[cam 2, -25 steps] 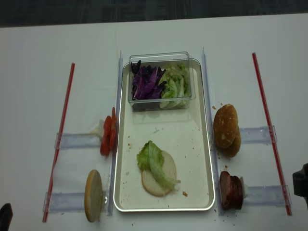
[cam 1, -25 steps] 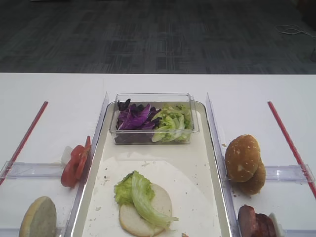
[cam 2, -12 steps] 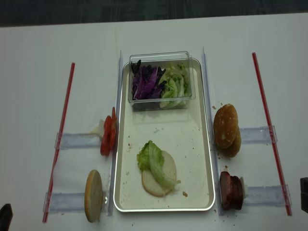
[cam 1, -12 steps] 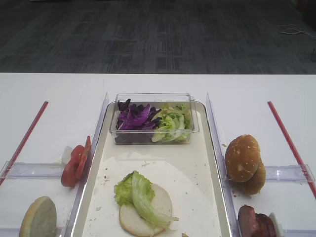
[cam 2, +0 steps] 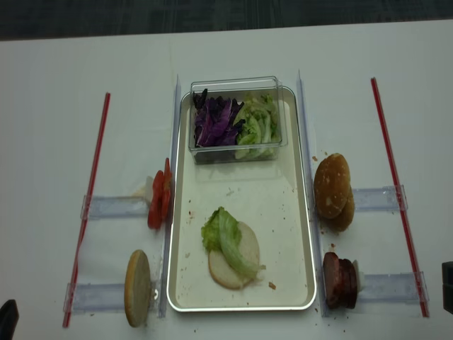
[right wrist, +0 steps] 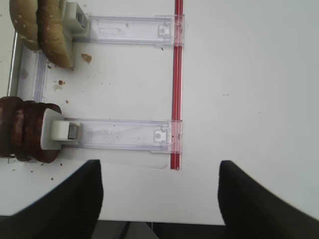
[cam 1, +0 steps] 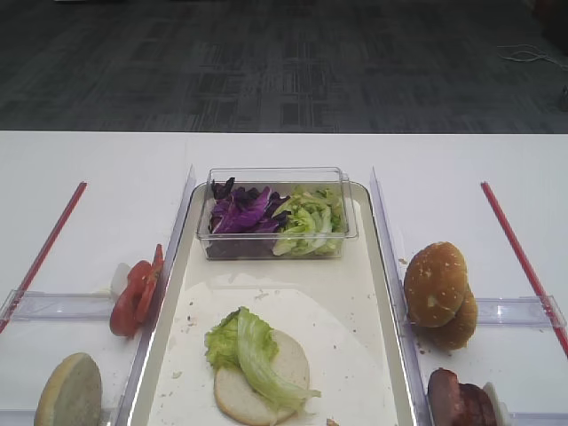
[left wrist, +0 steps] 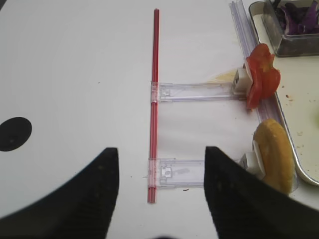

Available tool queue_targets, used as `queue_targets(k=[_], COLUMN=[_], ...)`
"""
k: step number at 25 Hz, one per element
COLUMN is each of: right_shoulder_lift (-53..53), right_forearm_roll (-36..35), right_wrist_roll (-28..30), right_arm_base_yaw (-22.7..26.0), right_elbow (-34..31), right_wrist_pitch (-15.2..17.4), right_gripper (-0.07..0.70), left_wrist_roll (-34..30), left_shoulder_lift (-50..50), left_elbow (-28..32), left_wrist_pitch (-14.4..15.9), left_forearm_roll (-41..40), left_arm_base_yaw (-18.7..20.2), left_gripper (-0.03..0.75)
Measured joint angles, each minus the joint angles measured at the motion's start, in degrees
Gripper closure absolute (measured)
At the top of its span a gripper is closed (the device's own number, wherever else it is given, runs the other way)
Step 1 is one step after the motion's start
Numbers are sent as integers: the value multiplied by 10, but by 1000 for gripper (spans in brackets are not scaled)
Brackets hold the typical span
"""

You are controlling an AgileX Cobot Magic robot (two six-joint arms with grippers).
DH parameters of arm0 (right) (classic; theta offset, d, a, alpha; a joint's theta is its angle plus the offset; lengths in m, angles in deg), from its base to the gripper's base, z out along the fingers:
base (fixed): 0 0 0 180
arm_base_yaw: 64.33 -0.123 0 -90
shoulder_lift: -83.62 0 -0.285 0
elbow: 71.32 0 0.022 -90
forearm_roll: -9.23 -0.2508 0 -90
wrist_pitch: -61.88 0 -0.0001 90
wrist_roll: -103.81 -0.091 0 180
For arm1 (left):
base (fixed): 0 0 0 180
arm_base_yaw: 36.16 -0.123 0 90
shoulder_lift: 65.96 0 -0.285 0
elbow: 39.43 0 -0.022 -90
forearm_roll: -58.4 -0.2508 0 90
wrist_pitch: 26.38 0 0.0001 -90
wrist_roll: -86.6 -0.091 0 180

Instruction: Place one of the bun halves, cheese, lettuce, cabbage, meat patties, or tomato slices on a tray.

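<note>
On the white counter (cam 1: 106,169), exterior high view: the tray (cam 1: 383,266) lies at centre, its paper liner bearing a bun half (cam 1: 288,373) with a leaf of lettuce (cam 1: 253,351) draped over it. A clear tub (cam 1: 277,177) at the tray's far end holds the cabbage (cam 1: 240,213) on its left and more lettuce on its right. Tomato slices (cam 1: 135,297) stand on edge in a holder just left of the tray; bun halves (cam 1: 437,288) and meat patties (cam 1: 461,399) stand in holders to its right. No end effector appears.

Right wrist view: the right end effector (right wrist: 159,194) hovers spread above bare counter, holding nothing. The patties (right wrist: 25,130) stand upright at the left edge, well apart from it. Judged firm, moderately heavy and greasy, one would best be taken across its flat faces, near the upper rim.

Left wrist view: the left end effector (left wrist: 162,186) is likewise spread and empty. The tomato slices (left wrist: 261,74) and a single bun half (left wrist: 274,154) stand ahead to its right, beside the tray rim (left wrist: 286,117). Tomato appears soft, wet and easily torn, so a light pinch across the faces suits; the bun looks light and compressible.

Realsense view: from above, tray (cam 2: 309,234), tub (cam 2: 237,83), lettuce-topped bun (cam 2: 237,258) and flanking holders match this layout. Only dark slivers of the arms show at the lower corners.
</note>
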Motion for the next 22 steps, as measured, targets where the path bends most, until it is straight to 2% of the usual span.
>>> queue_targets(k=[9, 22], right_shoulder_lift=[3, 123], right_forearm_roll=[0, 0], right_wrist_roll=[0, -6], right_arm_base_yaw=[0, 0], right_elbow=[0, 0], right_wrist_pitch=[1, 6], right_gripper=[136, 136], left_wrist_roll=[0, -1], left_shoulder_lift=[0, 0], left_elbow=[0, 0], left_wrist_pitch=[0, 0], left_forearm_roll=[0, 0], left_arm_base_yaw=[0, 0], left_gripper=[323, 323])
